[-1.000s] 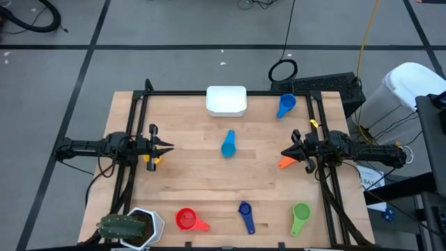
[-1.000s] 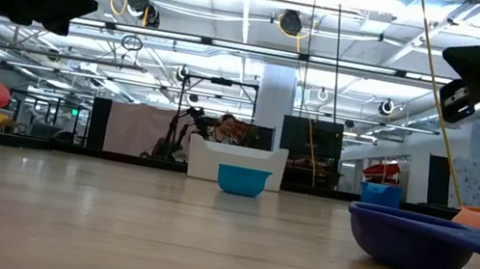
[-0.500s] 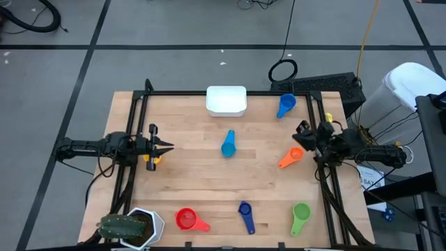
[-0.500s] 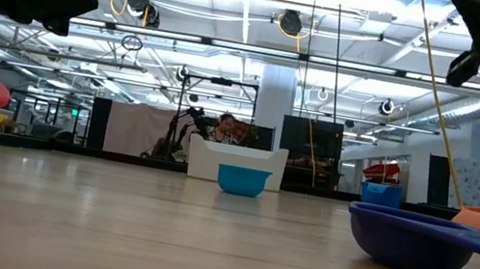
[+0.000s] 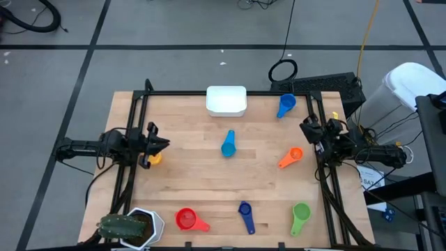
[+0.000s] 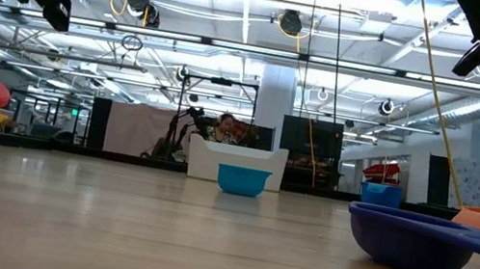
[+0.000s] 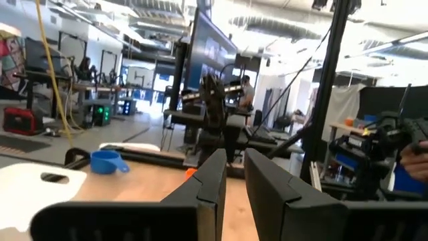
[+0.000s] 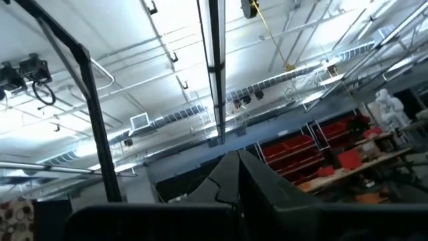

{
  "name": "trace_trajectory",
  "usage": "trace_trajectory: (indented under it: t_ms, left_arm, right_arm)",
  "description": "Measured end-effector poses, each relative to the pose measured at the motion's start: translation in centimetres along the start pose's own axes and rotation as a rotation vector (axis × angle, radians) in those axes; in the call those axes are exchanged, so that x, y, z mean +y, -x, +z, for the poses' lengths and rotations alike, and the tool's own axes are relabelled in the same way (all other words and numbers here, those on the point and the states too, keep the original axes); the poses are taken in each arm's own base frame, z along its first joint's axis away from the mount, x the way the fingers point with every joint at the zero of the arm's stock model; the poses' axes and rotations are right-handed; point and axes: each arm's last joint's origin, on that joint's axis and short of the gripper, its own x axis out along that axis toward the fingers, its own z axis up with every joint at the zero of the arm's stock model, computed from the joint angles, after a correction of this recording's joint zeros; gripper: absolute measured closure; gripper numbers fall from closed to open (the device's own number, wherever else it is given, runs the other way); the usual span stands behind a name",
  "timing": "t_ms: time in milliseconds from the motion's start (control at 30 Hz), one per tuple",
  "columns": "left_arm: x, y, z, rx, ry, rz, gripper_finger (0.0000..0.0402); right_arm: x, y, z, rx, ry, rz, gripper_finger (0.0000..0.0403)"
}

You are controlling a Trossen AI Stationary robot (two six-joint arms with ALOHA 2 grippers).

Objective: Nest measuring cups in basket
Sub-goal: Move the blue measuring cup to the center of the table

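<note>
Wooden table [image 5: 188,174]: your left gripper [image 5: 162,143] hangs over the yellow cup [image 5: 155,159] at the left edge, jaws a slit apart and empty. The basket [image 5: 226,101] sits far centre, holding nothing. Your right gripper [image 5: 306,128], shut and empty, is nearest the orange cup [image 5: 295,153], whose handle points near-left.

The left arm reaches in from the left edge of the table, its wrist level, and the left gripper [image 5: 162,143] points toward the middle with its two fingers [image 7: 267,194] nearly together, a thin slit between them, holding nothing. The right arm sits at the right edge, wrist tipped upward, and the right gripper [image 5: 304,128] has its fingers [image 8: 251,177] pressed together, empty.
</note>
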Motion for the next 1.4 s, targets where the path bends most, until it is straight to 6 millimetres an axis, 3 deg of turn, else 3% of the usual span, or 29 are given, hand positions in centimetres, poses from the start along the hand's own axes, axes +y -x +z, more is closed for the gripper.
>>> trace_trajectory:
  t_ms: [200, 367, 533, 667, 967, 1067, 1267, 1400]
  left_arm:
    - [0.1, -0.1, 0.8, 0.009, -0.014, 0.026, 0.0344]
    - [-0.1, -0.3, 2.6, 0.189, -0.017, 0.071, 0.0344]
    - [-0.5, -1.0, 6.1, 0.281, -0.034, 0.117, 0.0344]
    - [-0.7, -2.0, 8.4, 0.370, -0.038, 0.170, 0.0344]
    - [-0.9, -4.9, 10.7, 0.598, -0.060, 0.241, 0.0344]
    - [-1.3, -5.8, 11.5, 0.627, -0.074, 0.199, 0.0344]
    - [-2.6, -6.9, 13.9, 0.488, -0.084, -0.034, 0.0344]
    - [-3.0, -7.2, 14.2, 0.442, -0.086, -0.106, 0.0344]
  right_arm:
    - [-0.1, -0.4, -0.5, 0.057, 0.094, -0.018, 0.0388]
    - [0.8, -2.8, 1.3, 0.070, 0.162, -0.021, 0.0342]
    - [1.7, -6.6, 2.6, 0.163, 0.198, -0.047, 0.0300]
    - [2.3, -10.5, 2.9, 0.333, 0.243, -0.086, 0.0284]
    - [3.2, -18.2, 2.8, 0.698, 0.391, -0.097, 0.0282]
    - [3.4, -20.0, 2.0, 0.800, 0.438, -0.060, 0.0282]
    - [4.6, -22.8, 0.4, 0.893, 0.552, 0.043, 0.0282]
    - [6.0, -24.4, -0.7, 0.914, 0.597, 0.118, 0.0282]
